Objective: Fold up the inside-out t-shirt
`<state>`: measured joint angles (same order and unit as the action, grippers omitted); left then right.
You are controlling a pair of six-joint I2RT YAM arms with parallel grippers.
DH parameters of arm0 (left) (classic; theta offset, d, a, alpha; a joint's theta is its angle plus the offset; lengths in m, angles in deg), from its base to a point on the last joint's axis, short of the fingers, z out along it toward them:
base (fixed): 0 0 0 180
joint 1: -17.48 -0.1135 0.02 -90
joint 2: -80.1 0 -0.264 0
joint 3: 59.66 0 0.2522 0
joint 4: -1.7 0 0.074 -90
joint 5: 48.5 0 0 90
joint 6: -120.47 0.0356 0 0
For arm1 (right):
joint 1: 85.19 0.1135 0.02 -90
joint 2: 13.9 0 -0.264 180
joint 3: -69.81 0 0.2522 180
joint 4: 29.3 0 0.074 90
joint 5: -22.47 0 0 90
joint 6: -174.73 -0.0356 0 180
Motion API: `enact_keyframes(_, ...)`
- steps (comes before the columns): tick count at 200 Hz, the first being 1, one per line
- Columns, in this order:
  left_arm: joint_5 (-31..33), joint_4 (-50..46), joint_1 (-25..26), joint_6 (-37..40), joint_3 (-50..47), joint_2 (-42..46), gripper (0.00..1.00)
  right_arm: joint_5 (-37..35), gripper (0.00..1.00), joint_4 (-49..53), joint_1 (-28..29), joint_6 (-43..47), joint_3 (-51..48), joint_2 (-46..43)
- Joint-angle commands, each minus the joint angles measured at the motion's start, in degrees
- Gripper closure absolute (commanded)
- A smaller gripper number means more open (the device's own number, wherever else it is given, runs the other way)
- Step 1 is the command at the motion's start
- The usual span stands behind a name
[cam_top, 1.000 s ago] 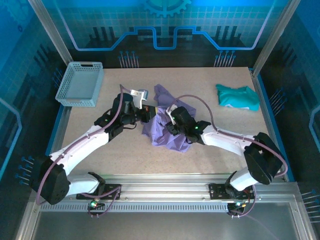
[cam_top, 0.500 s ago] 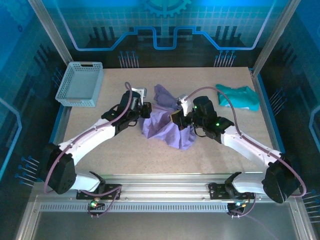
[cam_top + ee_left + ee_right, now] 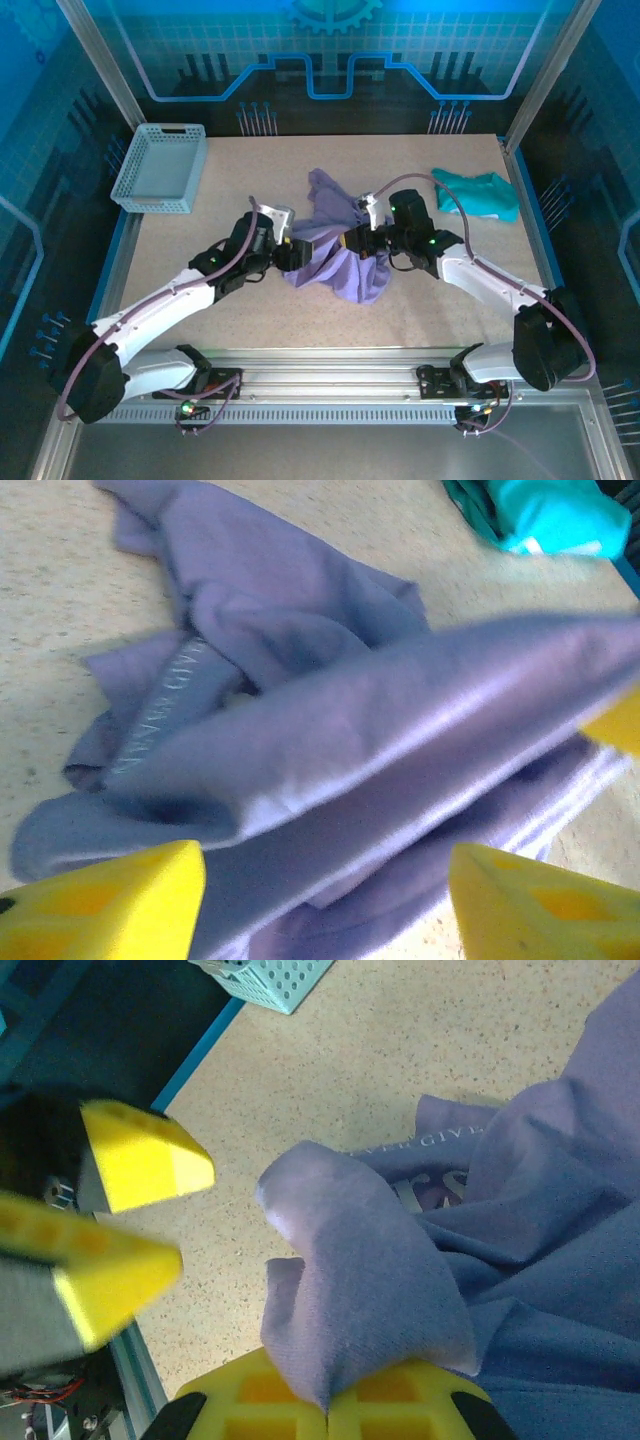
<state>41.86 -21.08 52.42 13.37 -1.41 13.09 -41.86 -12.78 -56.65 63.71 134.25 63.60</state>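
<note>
Right gripper [image 3: 328,1410]: pinching shut on a fold of the inside-out t-shirt [image 3: 335,262], which is lying bunched mid-table.
Left gripper [image 3: 325,885]: fingers standing apart, cloth passing beyond them. Advisable: closing on one hem only, then drawing taut.
Teal garment [image 3: 476,192]: lying beyond.

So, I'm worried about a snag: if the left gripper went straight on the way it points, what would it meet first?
The lavender t-shirt: a raised fold of it crosses right ahead of the left gripper, beyond its open fingertips; how near is unclear.
</note>
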Motion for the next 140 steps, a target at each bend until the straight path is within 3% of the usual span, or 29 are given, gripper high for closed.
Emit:
enact_keyframes(1,-1.3,0.3,2.7,4.4,0.3,-2.2,0.28,1.7,1.00,1.1,-0.8,-0.3,2.4,0.2)
enact_keyframes(14,0.9,0.3,3.6,5.1,1.7,-4.9,0.24,1.8,1.00,1.3,-0.8,-0.1,2.4,0.0)
enact_keyframes(59,7.9,2.4,3.8,5.5,6.2,-13.4,0.25,1.9,1.00,2.2,-0.8,1.9,1.2,-0.9)
enact_keyframes(123,9.8,5.0,3.2,7.5,10.0,-23.9,0.28,3.4,1.00,2.1,-1.8,4.2,0.0,-3.4)
enact_keyframes(140,8.3,5.4,2.4,7.2,10.7,-26.0,0.39,4.3,1.00,2.8,-3.3,4.8,0.0,-4.8)
